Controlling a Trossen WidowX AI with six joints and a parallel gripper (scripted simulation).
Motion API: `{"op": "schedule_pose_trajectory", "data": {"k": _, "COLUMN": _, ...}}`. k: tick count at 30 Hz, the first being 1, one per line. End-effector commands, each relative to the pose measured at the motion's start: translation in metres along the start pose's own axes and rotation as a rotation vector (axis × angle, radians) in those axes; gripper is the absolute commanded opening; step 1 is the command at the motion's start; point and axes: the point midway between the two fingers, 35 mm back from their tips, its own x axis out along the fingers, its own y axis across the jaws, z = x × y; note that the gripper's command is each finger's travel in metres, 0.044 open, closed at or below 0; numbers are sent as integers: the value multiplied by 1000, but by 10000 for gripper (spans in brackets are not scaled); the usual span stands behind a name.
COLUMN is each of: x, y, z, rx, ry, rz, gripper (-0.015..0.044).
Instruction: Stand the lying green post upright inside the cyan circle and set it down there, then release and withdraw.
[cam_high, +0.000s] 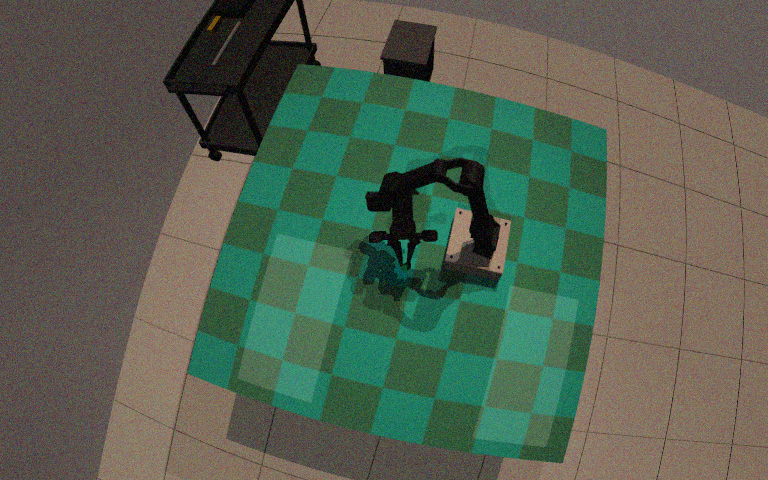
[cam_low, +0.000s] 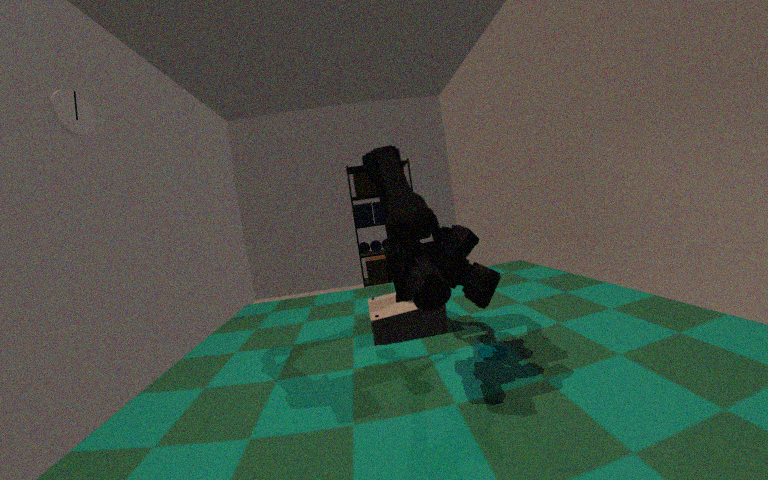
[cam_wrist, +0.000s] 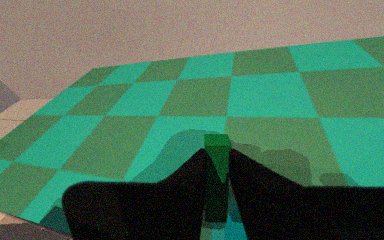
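Note:
My gripper (cam_high: 405, 262) (cam_wrist: 216, 154) is shut on the green post (cam_wrist: 217, 142). In the wrist view the post's bright green top end shows between the fingertips, and its dark side runs down below them; it looks roughly upright. In the top view only a trace of green shows at the fingertips. The cyan circle (cam_high: 401, 274) (cam_low: 491, 350) (cam_wrist: 237, 232) is mostly in the arm's shadow, close below the fingertips. In the wrist view only part of it shows at the bottom edge. Whether the post touches the table cannot be told. In the exterior view the post and fingertips are hidden.
The arm's pale base plate (cam_high: 461, 226) (cam_low: 385, 306) is on the checkered table (cam_high: 413, 362) (cam_low: 407, 452), right of the gripper in the top view. A black cart (cam_high: 198, 84) and a dark box (cam_high: 412, 38) are beyond the table's edge.

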Motion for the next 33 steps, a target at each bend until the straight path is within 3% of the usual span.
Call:
{"op": "schedule_pose_trajectory", "data": {"k": 1, "x": 0, "y": 1, "z": -1, "rx": 4, "ry": -31, "rz": -8, "gripper": 23}}
{"op": "schedule_pose_trajectory", "data": {"k": 33, "x": -15, "y": -6, "z": 2, "rx": -50, "ry": -217, "rz": -136, "gripper": 23}}
